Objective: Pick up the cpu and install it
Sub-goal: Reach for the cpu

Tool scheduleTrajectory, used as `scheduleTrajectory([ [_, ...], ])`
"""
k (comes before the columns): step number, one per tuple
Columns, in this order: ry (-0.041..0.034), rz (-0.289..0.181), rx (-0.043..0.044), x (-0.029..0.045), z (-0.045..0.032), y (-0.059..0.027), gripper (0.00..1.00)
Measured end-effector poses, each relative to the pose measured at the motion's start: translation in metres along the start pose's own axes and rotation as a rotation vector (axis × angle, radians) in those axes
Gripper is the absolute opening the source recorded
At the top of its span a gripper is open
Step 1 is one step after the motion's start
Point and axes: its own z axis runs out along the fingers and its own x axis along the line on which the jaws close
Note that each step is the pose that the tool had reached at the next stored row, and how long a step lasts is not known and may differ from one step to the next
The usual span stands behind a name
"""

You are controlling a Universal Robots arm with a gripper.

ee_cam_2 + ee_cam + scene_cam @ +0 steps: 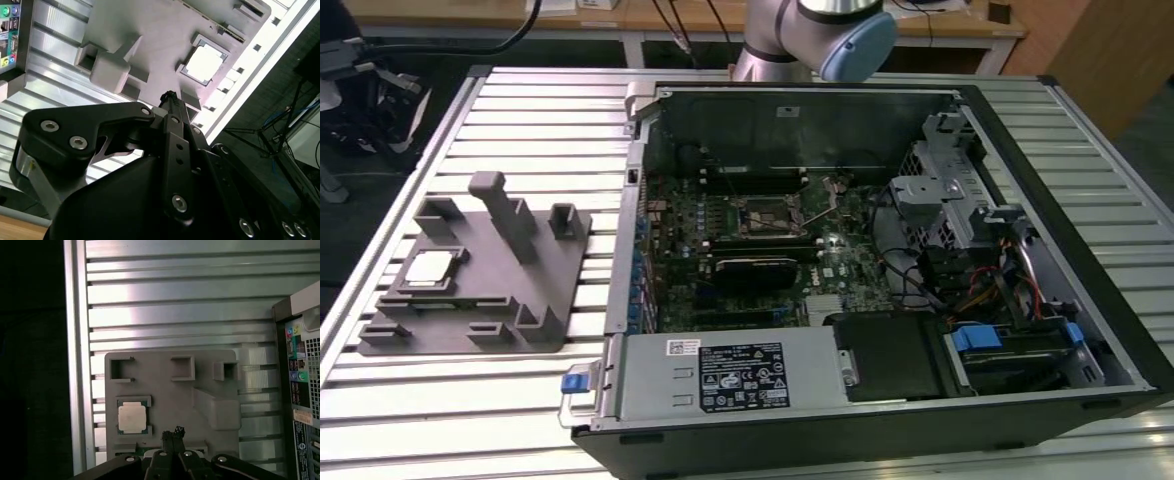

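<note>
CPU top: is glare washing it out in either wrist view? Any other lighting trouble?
Second wrist view: the cpu top is blown out almost white, with glare on the table slats too. First wrist view: cpu evenly lit, but a bright band crosses the table. Exterior view: even light; the computer case interior sits in shade.

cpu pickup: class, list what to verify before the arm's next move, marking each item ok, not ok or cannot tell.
1. The cpu lies flat in its holder recess: ok.
2. The cpu top is uncovered: ok.
3. The gripper is empty: ok.
4. Jaws open for a grasp: not ok, shut.
5. The gripper is lined up over the cpu: not ok, it appears offset beside it.
6. The socket is open and empty: cannot tell.
</note>
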Motion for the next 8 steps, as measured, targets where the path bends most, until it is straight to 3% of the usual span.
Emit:
scheduleTrajectory([
  [8,-0.0002,0.000,-0.0001,0.0090,0.0125,-0.0010,0.11],
])
